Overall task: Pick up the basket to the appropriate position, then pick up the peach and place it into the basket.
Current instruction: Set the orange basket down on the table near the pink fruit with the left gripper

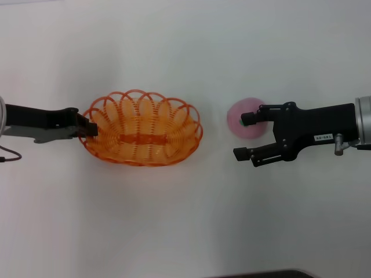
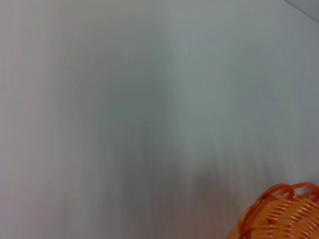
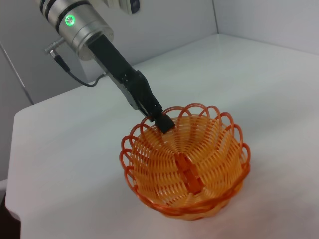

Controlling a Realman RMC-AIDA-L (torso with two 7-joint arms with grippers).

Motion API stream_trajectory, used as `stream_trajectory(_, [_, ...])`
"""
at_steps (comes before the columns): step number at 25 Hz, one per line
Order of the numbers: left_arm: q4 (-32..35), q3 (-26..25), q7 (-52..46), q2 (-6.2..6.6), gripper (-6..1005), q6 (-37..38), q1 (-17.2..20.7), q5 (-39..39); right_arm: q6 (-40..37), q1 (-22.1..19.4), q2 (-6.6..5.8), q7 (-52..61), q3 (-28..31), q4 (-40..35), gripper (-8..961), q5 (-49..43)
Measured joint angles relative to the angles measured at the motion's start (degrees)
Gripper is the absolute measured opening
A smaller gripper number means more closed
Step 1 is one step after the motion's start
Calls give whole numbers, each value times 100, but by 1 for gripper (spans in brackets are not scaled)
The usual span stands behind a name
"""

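Head view: the left gripper (image 1: 91, 128) is clamped on the near rim loop of the oval orange woven basket (image 1: 143, 135), resting on the white table (image 1: 174, 220). The right gripper (image 1: 248, 136) is spread wide beside the round pink peach (image 1: 246, 117), one finger overlapping it, not yet grasped. Judged status: basket gripped, its final position unconfirmed; peach pick and placement remain.

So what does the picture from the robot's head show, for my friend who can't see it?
An orange woven basket sits on a white table, and the left gripper is at its rim on the robot's left. To the basket's right lies a pink peach, with the right gripper open, one finger over it.
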Motion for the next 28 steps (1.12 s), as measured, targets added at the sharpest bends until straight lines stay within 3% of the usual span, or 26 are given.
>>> stream_trajectory(9, [-155, 148, -58, -11, 63, -259, 252, -512, -9, -1, -3, -32, 19, 0, 920, 0])
stream_trajectory(28, [28, 911, -146, -12, 63, -869, 476, -719, -32, 9, -8, -76, 3, 0, 920, 0])
